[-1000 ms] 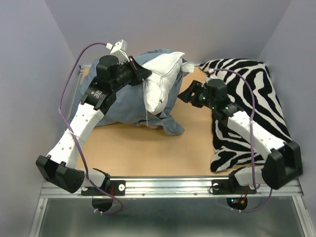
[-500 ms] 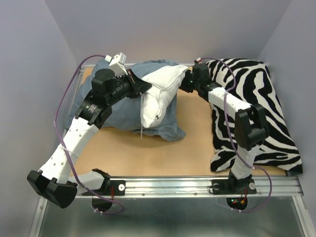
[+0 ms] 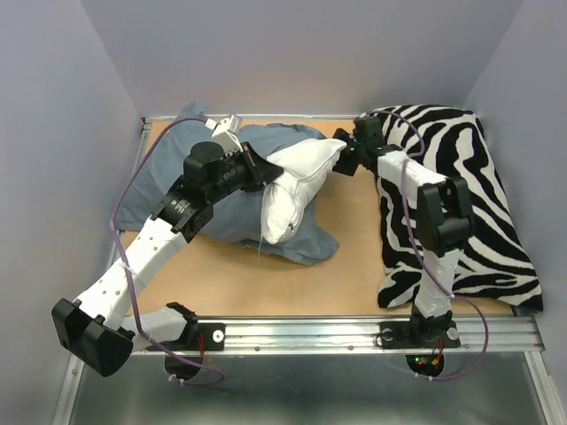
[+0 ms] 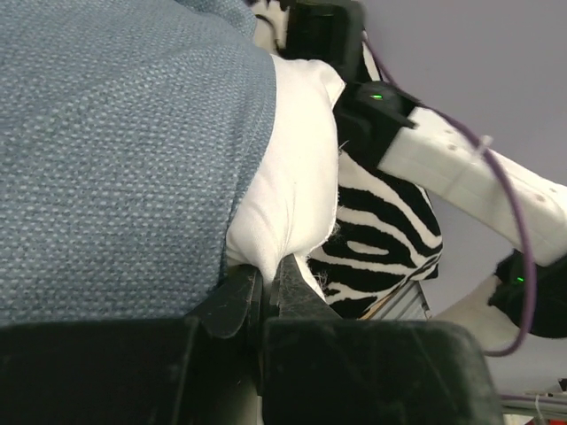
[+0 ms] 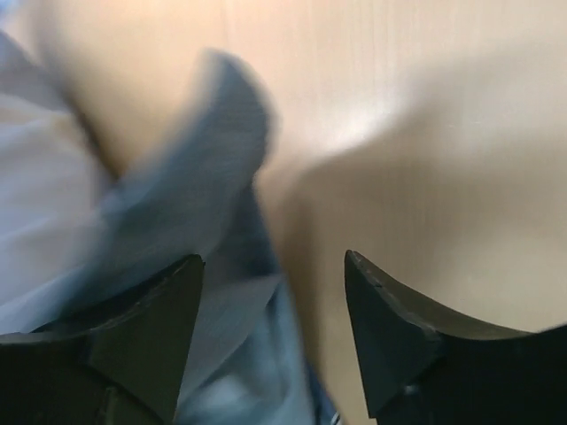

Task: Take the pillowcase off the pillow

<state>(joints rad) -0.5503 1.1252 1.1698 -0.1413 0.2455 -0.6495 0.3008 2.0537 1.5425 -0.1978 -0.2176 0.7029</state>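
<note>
Left gripper (image 4: 268, 267) pinching pillow (image 3: 297, 181) edge. Right gripper (image 5: 273, 257) spread: close on case (image 5: 177, 177) fold beside pillow's corner, then pull away.

The pillowcase (image 3: 173, 181) is a plain dull blue-grey, and the left wrist view shows a fine speckled weave. The pillow (image 3: 297, 177) is plain white. The zebra-print cushion (image 3: 474, 186) has bold black and white stripes. The table (image 3: 266, 279) is a light tan wood grain. The left arm (image 3: 142, 252) and right arm (image 3: 403, 173) are white with black joints, and each trails a purple cable (image 3: 113, 221). The left gripper (image 4: 266, 274) and right gripper (image 5: 272, 257) are black. The walls (image 3: 53, 133) are pale lavender-grey.
</note>
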